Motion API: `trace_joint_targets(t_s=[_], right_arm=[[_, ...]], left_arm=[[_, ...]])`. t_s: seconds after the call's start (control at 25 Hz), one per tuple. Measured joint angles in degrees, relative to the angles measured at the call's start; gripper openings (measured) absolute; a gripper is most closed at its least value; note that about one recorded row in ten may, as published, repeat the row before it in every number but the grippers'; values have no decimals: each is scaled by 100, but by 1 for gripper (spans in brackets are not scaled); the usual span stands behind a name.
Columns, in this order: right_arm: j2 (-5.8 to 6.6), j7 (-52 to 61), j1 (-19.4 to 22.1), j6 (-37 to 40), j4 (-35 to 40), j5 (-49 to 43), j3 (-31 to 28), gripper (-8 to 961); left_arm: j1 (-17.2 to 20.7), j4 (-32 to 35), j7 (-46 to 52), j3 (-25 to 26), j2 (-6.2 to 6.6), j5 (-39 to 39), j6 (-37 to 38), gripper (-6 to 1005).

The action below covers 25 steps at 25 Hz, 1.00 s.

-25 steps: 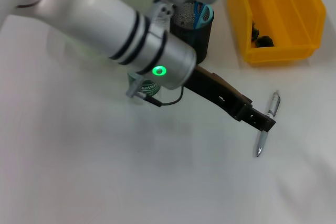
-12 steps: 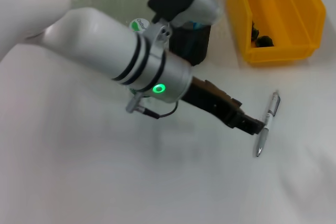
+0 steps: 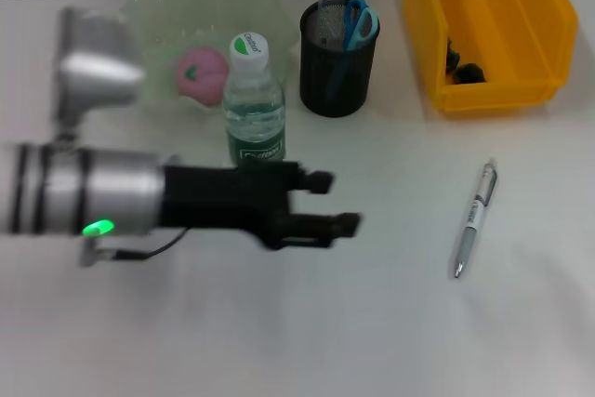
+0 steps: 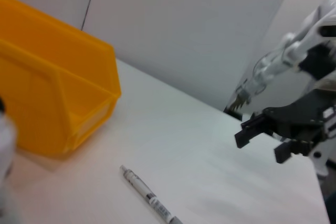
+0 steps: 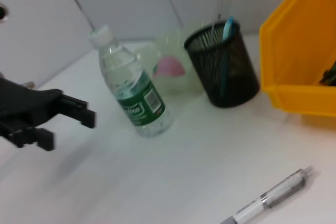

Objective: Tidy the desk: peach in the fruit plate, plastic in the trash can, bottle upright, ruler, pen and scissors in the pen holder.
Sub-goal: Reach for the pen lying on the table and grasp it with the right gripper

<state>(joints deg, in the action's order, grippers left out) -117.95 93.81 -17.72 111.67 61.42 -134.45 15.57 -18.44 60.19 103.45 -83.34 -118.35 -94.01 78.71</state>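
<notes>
With my left gripper (image 3: 325, 204) hanging over the tabletop (image 3: 279, 323), fingers spread wide and holding nothing, I am facing the pen (image 3: 473, 218), which is lying flat well apart, below the yellow bin (image 3: 483, 25). The pen holder (image 3: 338, 58) is standing beside the upright bottle (image 3: 254, 104), ready to receive it.

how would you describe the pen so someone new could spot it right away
Start at the yellow bin at the table's far right, then look nearer the robot from its front wall. The pen lies flat and alone on the white table, silver and slim with a clear barrel. Unlike the scissors, it is not in the black mesh holder.
</notes>
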Motion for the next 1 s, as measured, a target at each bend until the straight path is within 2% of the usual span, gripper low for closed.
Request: trace_joint_targets(t_s=[0.08, 0.12, 0.2, 0.4, 0.44, 0.6, 0.64, 0.68, 0.84, 1.0], right_arm=[[20, 619, -161, 64, 323, -24, 407, 775], [25, 992, -248, 124, 547, -32, 668, 774], [39, 1777, -447, 219, 1003, -104, 1160, 774], [94, 4016, -1186, 386, 1948, -856, 2361, 774], [98, 4372, -1335, 412, 2019, -1000, 2555, 774], [59, 5570, -1826, 455, 2186, -1566, 3372, 774], [35, 5736, -1903, 440, 2208, -1720, 3549, 774], [-10, 5896, -1998, 397, 2223, -1935, 3722, 774], [-144, 6204, -2217, 30, 2117, -2592, 4034, 775], [-152, 6636, -2176, -604, 1872, -2623, 4548, 775]], left_arm=[[39, -509, -537, 450, 9, 31, 581, 709], [39, -791, -806, 915, 30, 10, 859, 709], [14, -1253, -1259, 1345, 72, -59, 1277, 709], [2, -1462, -1490, 1537, 108, -91, 1431, 709], [62, -1781, -1978, 1869, 153, -113, 1529, 709], [91, -1909, -2155, 1990, 171, -118, 1488, 709], [91, -1909, -2155, 1990, 171, -118, 1488, 709], [142, -2080, -2378, 2242, 202, -121, 1476, 709], [170, -2085, -2388, 2371, 204, -121, 1476, 709], [186, -2115, -2494, 2452, 215, -121, 1479, 709]])
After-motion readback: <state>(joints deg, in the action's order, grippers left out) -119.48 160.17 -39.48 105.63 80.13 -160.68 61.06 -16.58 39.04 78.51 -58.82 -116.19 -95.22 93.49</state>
